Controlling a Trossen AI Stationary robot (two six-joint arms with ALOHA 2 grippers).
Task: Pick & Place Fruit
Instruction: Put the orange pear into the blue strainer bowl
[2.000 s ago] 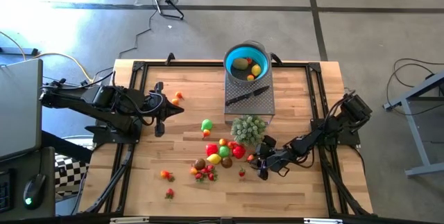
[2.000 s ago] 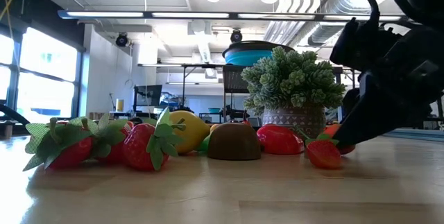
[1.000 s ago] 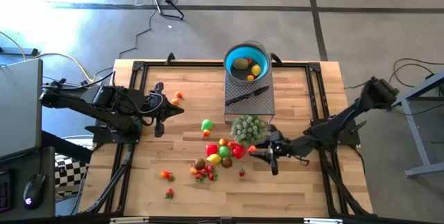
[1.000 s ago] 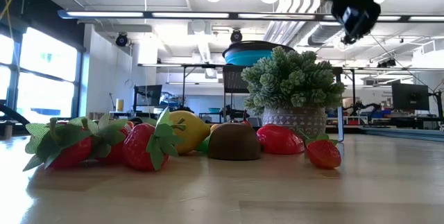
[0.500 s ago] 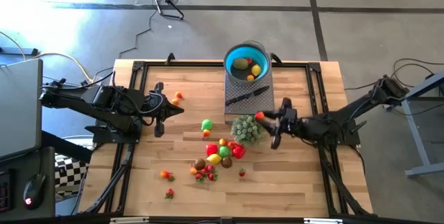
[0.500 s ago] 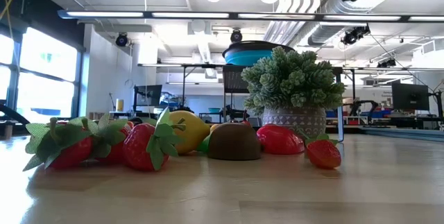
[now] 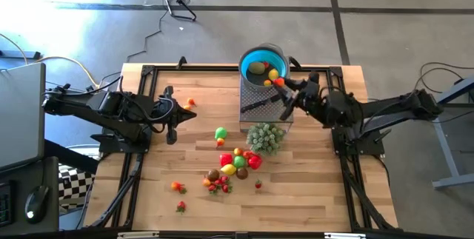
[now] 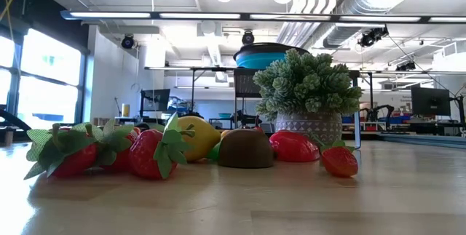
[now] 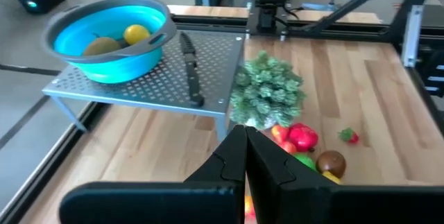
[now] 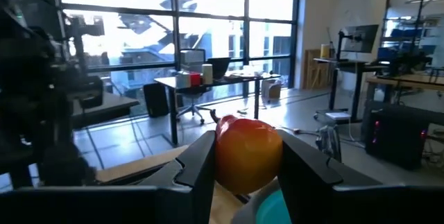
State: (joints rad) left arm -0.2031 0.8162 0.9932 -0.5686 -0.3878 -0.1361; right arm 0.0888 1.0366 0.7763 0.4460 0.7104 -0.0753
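Observation:
My right gripper (image 7: 282,86) is shut on a small red-orange fruit (image 7: 278,82), high above the table at the near right rim of the blue bowl (image 7: 261,67). The bowl stands on a perforated metal rack (image 7: 268,112) and holds a few fruits. More fruits lie in a pile (image 7: 237,161) on the wood near a green bushy plant (image 7: 265,137). My left gripper (image 7: 175,115) is shut and empty at the table's left. The low view shows the pile (image 8: 182,148) and no gripper fingers. My right gripper pinches the red-orange fruit (image 10: 248,151) between its two fingers (image 10: 198,163), one on each side of its round body. The fingers reach from the table's right side toward the bowl. The fruit is lifted clear, over the rack by the bowl's rim.
A black-handled knife (image 7: 263,103) lies on the rack beside the bowl. Stray fruits lie apart: a green one (image 7: 221,132), an orange one (image 7: 189,103) near my left gripper, and strawberries (image 7: 178,187) toward the near edge. Black frame rails (image 7: 141,76) line the table's sides.
My right gripper, shut on the red-orange fruit, has risen from beside the pile and gone past the plant toward the table's far edge, up to the blue bowl's rim. The fruit stays lifted clear in the fingers. The pile lies as before.

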